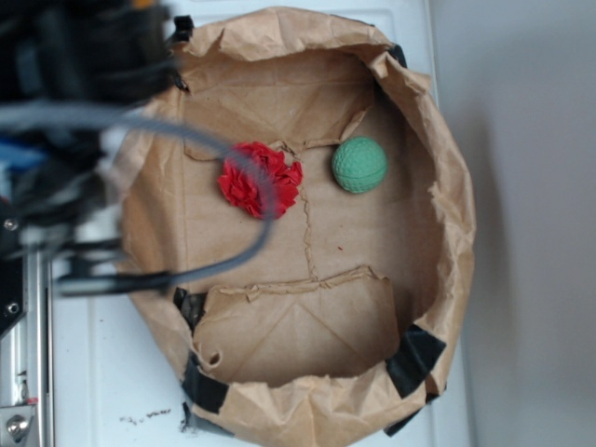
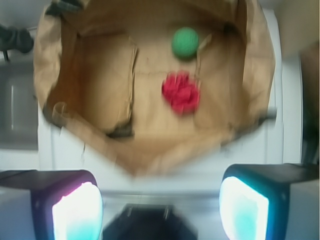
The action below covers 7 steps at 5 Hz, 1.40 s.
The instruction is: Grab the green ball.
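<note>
In the exterior view, the upper left corner is filled by the robot arm (image 1: pixel 65 84), which is dark, out of focus and cut off by the frame edges. A grey cable (image 1: pixel 237 158) from it curves across the picture and covers a part of the red paper flower (image 1: pixel 256 177). The end effector itself cannot be made out in this view.

The wrist view is blurred, so fine details are lost. At its bottom edge the two fingers (image 2: pixel 75 210) of the end effector (image 2: pixel 160 210) appear as light, glowing pads in dark housings, cut off by the lower frame. They stand wide apart with nothing between them, and they are outside the bag, before its near rim.

The green ball (image 1: pixel 359 165) lies on the floor of a shallow brown paper bag (image 1: pixel 438 279) with rolled-down walls, which stands on a white worktop (image 1: pixel 112 372). The ball is just beside the red flower, with a small gap between them, and near the far fold of the bag's bottom. The exterior view shows its dimpled surface clearly; in the wrist view the green ball (image 2: pixel 185 42) is only a smooth green spot above the red flower (image 2: pixel 181 92).

Black tape pieces (image 1: pixel 414 358) at the bag's corners are sharp only in the exterior view. The wrist view alone shows a dark object (image 2: pixel 17 37) at the left edge, too blurred to identify.
</note>
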Available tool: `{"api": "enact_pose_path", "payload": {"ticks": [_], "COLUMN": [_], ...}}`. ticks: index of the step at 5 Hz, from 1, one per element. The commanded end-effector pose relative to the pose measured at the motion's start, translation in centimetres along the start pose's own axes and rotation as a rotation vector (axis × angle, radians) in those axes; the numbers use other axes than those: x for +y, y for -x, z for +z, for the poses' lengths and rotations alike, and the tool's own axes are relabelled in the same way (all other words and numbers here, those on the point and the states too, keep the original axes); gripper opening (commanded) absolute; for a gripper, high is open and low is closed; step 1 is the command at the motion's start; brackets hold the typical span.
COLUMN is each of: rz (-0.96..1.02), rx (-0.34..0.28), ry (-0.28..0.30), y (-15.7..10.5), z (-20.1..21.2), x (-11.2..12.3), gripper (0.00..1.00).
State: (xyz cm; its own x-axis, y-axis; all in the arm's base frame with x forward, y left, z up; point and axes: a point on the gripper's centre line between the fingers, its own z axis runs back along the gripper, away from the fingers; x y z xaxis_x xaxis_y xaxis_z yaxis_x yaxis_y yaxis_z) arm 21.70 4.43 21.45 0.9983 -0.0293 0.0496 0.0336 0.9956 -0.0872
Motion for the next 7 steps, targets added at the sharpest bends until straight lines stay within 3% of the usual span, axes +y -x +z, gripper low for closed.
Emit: {"api": "enact_pose_path", "payload": {"ticks": [1,3,4,5,6,7], "rz": [-0.017,-0.017,-0.102,-0.150,-0.130,-0.112], "rx": [-0.073,-0.073,0.042,0.042,-0.017,-0.121], "ry": [-0.016,-0.016,-0.196,-0.272,-0.224,-0.173], "y": [-2.7,-2.7,-4.1,-4.7,-5.1,-5.7], "z": [-0.4,-0.4,-5.5,-9.3,-11.2,-11.2], "x": [2.0,2.0,0.8,-1.1,-2.5,-1.2], "gripper": [1.00,1.00,1.00,1.00,1.00,1.00]}}
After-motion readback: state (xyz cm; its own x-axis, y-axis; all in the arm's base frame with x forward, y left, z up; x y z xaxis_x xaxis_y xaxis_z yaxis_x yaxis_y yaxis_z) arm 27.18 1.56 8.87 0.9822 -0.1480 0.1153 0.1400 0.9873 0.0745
